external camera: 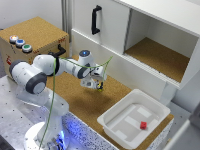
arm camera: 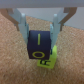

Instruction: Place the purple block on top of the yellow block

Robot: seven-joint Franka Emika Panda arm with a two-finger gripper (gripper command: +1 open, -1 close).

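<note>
Above cork mat (external camera: 85,107), I have gripper (arm camera: 39,41) pinching purple block (arm camera: 38,45) between fingers (arm camera: 23,27). Yellow block (arm camera: 48,59) sits on mat just below, only partly under purple block, offset to one side. Judge small sideways correction needed before lowering.

Exterior high, oblique, wide, wrist close, downward
</note>
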